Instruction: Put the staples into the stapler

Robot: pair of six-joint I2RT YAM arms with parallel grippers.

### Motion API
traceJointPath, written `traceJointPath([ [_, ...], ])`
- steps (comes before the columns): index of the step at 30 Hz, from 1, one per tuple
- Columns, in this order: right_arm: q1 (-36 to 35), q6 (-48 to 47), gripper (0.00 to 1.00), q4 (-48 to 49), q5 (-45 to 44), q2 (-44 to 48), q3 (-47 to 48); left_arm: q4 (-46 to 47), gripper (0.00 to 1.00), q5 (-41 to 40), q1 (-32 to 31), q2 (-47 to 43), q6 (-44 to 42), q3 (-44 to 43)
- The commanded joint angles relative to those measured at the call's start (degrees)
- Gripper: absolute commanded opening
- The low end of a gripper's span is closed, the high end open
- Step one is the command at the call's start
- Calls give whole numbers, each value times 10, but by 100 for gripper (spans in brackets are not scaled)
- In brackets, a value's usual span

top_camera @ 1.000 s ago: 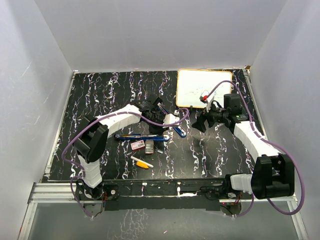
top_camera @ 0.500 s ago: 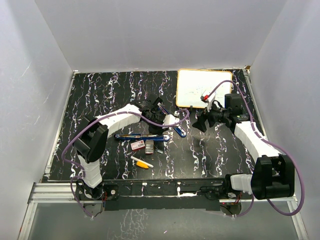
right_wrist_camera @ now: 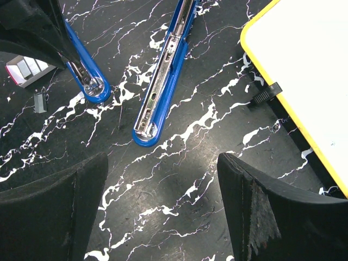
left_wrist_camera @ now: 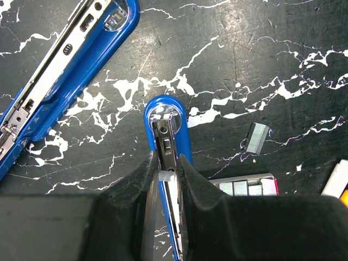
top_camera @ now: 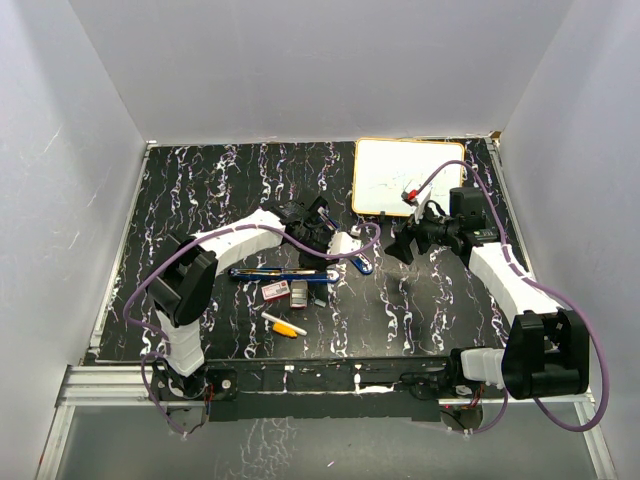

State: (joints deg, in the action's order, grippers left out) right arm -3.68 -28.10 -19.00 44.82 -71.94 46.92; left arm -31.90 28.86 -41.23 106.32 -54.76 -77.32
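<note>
Two blue staplers lie opened out on the black marbled table. In the left wrist view one stapler runs under my left gripper point(left_wrist_camera: 167, 161), and the other lies at the upper left. That gripper is shut on a short silvery strip of the staples point(left_wrist_camera: 166, 176), held just over the magazine channel. The red-and-white staples box point(left_wrist_camera: 247, 187) and a loose strip point(left_wrist_camera: 257, 137) lie to the right. My right gripper point(right_wrist_camera: 163, 163) hovers open and empty, near the staplers' tips point(right_wrist_camera: 142, 130).
A yellow-and-white marker point(top_camera: 285, 325) lies in front of the staples box point(top_camera: 273, 291). A yellow-framed whiteboard point(top_camera: 408, 177) lies at the back right, close behind the right gripper point(top_camera: 400, 246). White walls close in the table on three sides.
My left gripper has stayed almost still over the stapler. The right arm has barely moved.
</note>
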Motion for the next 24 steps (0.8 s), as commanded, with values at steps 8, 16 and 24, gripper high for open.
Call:
traceJointPath([
  [8, 4, 7, 85, 30, 9, 15, 0, -35, 2, 5, -5, -40, -9, -27],
  [16, 4, 8, 85, 30, 12, 16, 0, -38, 2, 0, -9, -49, 4, -32],
  [24, 4, 8, 86, 30, 11, 18, -1, -32, 2, 2, -10, -35, 10, -23],
])
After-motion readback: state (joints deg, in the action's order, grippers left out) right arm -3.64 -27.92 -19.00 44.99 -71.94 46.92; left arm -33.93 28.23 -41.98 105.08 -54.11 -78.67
